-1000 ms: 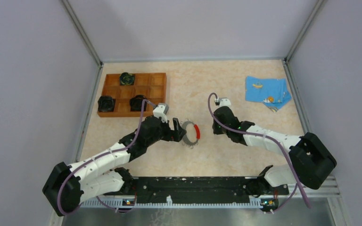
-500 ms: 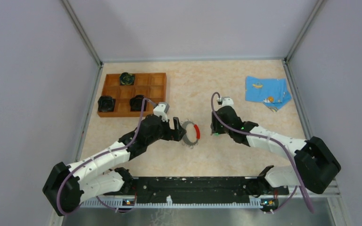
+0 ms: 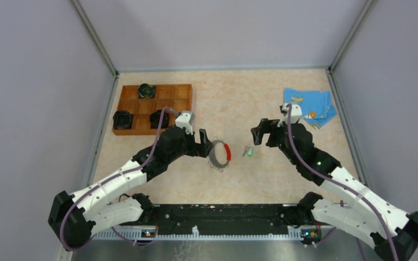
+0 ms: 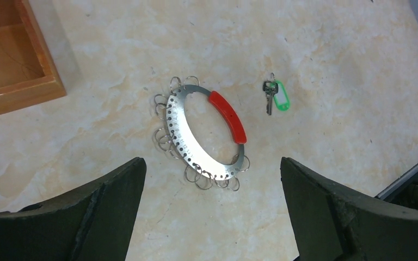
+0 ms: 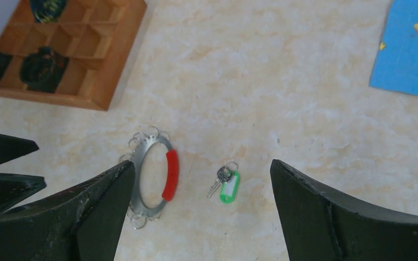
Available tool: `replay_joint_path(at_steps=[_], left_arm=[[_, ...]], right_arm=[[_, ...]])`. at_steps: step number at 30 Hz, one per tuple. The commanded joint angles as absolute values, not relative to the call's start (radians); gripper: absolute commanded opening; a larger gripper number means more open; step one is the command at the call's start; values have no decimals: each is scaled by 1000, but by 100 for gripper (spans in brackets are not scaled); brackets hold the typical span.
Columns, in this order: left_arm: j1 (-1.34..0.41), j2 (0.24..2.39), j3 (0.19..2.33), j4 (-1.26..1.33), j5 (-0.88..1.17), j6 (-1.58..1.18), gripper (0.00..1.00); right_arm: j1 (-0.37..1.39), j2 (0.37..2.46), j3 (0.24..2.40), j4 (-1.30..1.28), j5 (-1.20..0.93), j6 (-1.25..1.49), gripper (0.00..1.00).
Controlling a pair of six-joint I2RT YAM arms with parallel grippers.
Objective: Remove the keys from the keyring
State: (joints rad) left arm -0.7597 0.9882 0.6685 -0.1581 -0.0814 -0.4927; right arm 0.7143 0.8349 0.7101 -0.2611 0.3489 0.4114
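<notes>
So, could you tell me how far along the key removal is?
Done: the green-tagged key lies on the table, clear of the keyring. In hand: nothing; left gripper and right gripper are open, empty. Remaining: only bare split rings show on the keyring, so seemingly nothing.

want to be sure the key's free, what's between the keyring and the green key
Nothing but bare table lies between the keyring and the key; they lie apart, not touching. Both wrist views show the gap.

Matt grey metal keyring (image 4: 188,144) with a smooth red plastic section; shiny metal key (image 4: 275,97) with a green plastic tag; wooden tray (image 4: 16,95).
</notes>
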Motion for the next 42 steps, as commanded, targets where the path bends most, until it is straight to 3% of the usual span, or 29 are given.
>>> replay_joint_path(at_steps=[1, 8, 42], left_arm=[[-755, 976, 732, -202, -167, -451, 99], [-755, 992, 774, -256, -216, -451, 99], [-755, 961, 741, -225, -212, -437, 99]], right_arm=[[706, 717, 763, -304, 406, 362, 93], [705, 667, 767, -335, 426, 318, 99], [706, 685, 753, -325, 413, 308, 99]])
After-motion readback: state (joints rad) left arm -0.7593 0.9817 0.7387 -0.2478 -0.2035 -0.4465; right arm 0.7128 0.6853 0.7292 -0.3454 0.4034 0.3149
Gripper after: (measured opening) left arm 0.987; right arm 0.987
